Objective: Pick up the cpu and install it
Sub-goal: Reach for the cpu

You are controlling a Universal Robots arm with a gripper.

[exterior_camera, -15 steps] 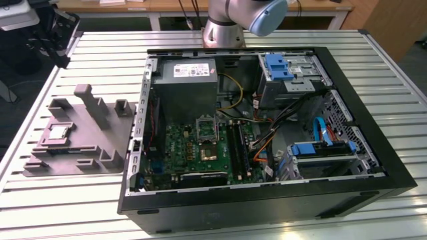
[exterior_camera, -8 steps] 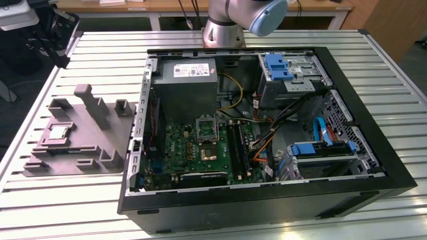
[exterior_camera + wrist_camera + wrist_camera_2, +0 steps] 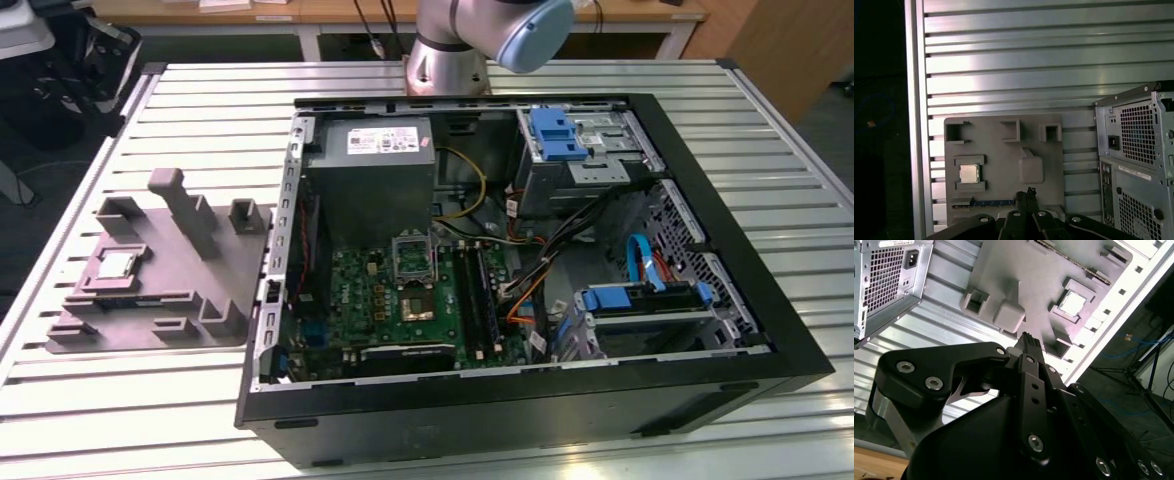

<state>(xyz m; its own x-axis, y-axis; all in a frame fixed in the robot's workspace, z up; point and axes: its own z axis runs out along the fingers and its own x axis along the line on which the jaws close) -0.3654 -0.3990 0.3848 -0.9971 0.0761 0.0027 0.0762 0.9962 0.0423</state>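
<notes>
The cpu (image 3: 118,265) is a small square chip with a pale silvery top. It lies flat in a recess of the grey plastic fixture (image 3: 200,280) at the exterior view's left, and both wrist views show it, cpu (image 3: 1072,303) and cpu (image 3: 969,173). My gripper (image 3: 1029,342) hangs well above the fixture (image 3: 1004,145), off to one side of the chip. Its black fingers are shut together with nothing between them, as at the gripper (image 3: 1030,192). The motherboard socket (image 3: 418,302) sits inside the open computer case with its metal frame (image 3: 412,256) raised.
The open black computer case (image 3: 747,300) fills the exterior view's right, with a power supply (image 3: 371,165), cables and blue drive brackets (image 3: 557,132). Its rear panel (image 3: 1134,165) stands close beside the fixture. The slatted aluminium table (image 3: 1029,60) ends at an edge (image 3: 913,125) by the fixture.
</notes>
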